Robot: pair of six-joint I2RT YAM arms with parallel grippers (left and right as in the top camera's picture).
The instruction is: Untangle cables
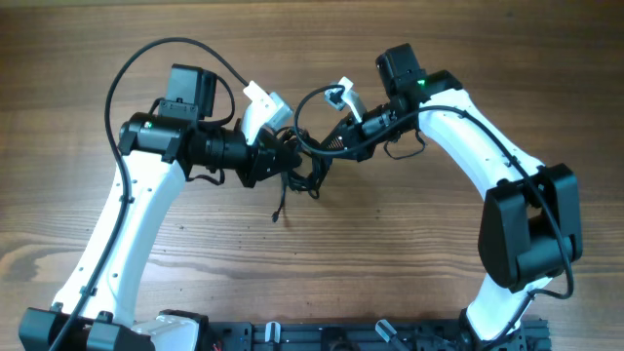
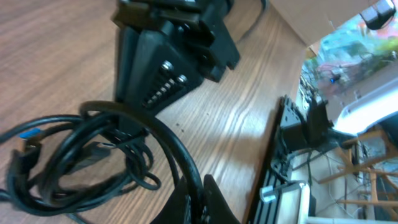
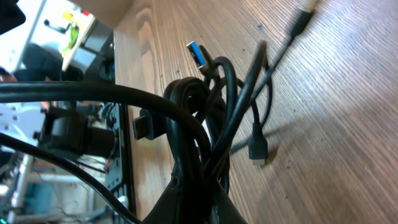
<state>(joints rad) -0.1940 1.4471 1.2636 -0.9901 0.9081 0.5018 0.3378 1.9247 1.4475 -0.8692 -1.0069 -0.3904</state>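
The left hand (image 1: 280, 156) is pressed together on the cables (image 1: 304, 168), and a thick loop runs into its fingertips (image 2: 210, 200). The right hand (image 1: 336, 144) pinches the same tangle, with several strands bunched just ahead of its grip. The tangle hangs between the two hands, which are near each other above the counter (image 1: 409, 253). A blue plug (image 3: 198, 53) sticks out beyond the right hand. One loose end (image 1: 277, 216) trails away from the left hand, toward the arm bases.
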